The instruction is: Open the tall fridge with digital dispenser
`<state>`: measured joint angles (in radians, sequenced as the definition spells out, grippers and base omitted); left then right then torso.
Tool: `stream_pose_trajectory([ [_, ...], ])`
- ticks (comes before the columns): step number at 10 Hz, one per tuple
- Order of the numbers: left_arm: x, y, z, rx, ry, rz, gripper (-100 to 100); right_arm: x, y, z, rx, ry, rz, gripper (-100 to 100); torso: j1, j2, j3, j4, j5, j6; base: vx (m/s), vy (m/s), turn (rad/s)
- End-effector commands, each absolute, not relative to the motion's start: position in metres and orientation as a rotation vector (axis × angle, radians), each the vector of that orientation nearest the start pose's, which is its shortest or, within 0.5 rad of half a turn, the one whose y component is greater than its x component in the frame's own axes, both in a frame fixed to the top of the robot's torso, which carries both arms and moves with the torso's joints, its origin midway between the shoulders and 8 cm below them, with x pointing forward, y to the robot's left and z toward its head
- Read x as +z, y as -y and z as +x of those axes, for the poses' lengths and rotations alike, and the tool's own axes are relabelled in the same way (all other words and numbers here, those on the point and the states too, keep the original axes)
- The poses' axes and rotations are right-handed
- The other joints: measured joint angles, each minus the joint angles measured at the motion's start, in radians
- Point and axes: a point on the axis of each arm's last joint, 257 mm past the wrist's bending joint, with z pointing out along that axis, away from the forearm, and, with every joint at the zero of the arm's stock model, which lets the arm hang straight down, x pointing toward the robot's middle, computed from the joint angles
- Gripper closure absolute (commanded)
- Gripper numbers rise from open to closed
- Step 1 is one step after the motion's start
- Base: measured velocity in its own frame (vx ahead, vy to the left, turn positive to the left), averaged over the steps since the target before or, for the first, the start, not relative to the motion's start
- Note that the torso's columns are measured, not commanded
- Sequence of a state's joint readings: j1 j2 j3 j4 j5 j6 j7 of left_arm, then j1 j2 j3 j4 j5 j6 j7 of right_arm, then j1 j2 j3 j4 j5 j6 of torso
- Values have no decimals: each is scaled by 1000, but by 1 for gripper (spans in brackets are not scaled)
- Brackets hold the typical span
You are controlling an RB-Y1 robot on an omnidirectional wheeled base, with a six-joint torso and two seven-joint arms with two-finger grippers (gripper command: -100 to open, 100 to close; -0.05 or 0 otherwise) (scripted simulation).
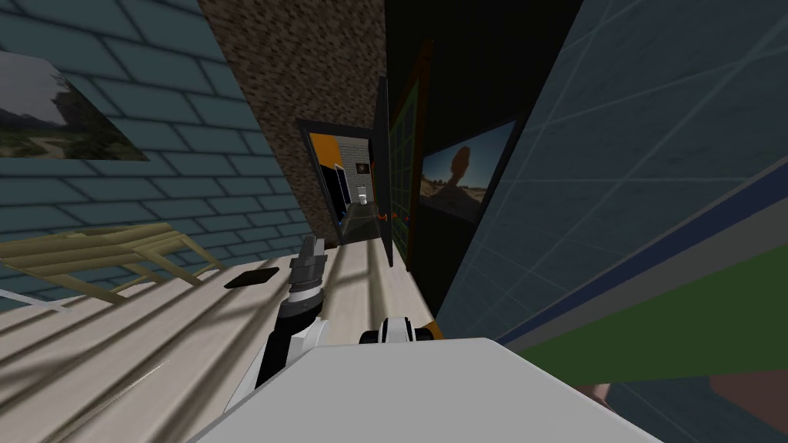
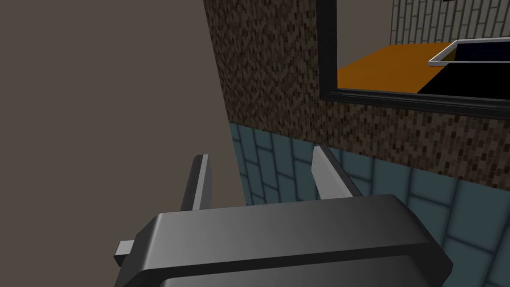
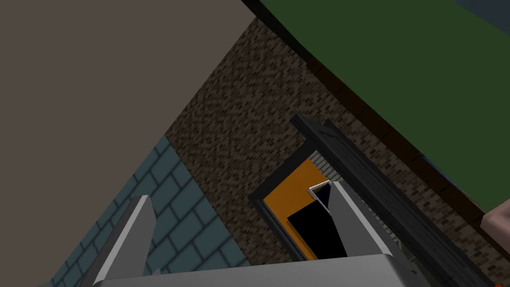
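Teal tiled wall (image 1: 192,184), speckled brown wall (image 1: 323,69), pale plank floor (image 1: 154,338), dark-framed doorway (image 1: 342,184).

A home's hallway: pale plank floor (image 1: 138,354) lower left, landscape picture (image 1: 54,108) on the blue-grey tiled wall (image 1: 192,169) upper left, a second picture (image 1: 462,181) right of centre, dark-framed doorway (image 1: 342,188) at centre onto an orange-walled room (image 1: 323,146).

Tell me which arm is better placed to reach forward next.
Probably left: the open left tool is stretched forward toward the black-framed doorway in the brown speckled wall. The open right tool views that doorway from farther back.
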<state>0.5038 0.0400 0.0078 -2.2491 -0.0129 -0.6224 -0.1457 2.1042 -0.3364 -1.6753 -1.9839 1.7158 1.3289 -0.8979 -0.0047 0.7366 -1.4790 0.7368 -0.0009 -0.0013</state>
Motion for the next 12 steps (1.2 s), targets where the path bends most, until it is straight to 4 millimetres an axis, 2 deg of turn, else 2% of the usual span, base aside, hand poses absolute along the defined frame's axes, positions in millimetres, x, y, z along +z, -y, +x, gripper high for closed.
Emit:
stream_pose_trajectory([
  [1, 32, -273, 329, -1171, -620, -495, 0, 467, 358, 23, -1829, -198, -976, -100, -4, -1, -3, -1, -1, 0, -66, -35, 182],
  [2, 32, -273, 329, -1171, -620, -495, 0, 467, 356, 22, -1825, -190, -978, -100, -8, -2, -6, -3, -2, -3, -75, -45, 112],
  [3, 32, -273, 329, -1171, -620, -495, 0, 462, 340, 27, -1778, -157, -1023, -100, -12, -4, -7, -3, -3, -2, -81, -52, 223],
  [4, 32, -273, 329, -1171, -620, -495, 0, 462, 339, 26, -1774, -148, -1026, -100, -18, -3, -9, -4, -3, -4, -65, -21, 130],
  [6, 32, -273, 329, -1171, -620, -495, 0, 451, 310, 34, -1680, -91, -1111, -100, -24, -4, -13, -5, -5, -6, -77, -29, 257],
  [7, 32, -273, 329, -1171, -620, -495, 0, 450, 307, 32, -1672, -76, -1115, -100, -28, -6, -16, -7, -6, -8, -92, -40, 113],
  [9, 32, -273, 329, -1171, -620, -495, 0, 438, 280, 38, -1580, -24, -1197, -100, -35, -7, -19, -7, -9, -8, -83, -27, 202],
  [10, 32, -273, 329, -1171, -620, -495, 0, 438, 278, 37, -1574, -14, -1200, -100, -38, -7, -20, -8, -9, -8, -60, -39, 134],
  [12, 32, -273, 329, -1171, -620, -495, 0, 426, 250, 41, -1481, 41, -1281, -100, -41, -11, -23, -10, -11, -10, -65, -28, 223],
])
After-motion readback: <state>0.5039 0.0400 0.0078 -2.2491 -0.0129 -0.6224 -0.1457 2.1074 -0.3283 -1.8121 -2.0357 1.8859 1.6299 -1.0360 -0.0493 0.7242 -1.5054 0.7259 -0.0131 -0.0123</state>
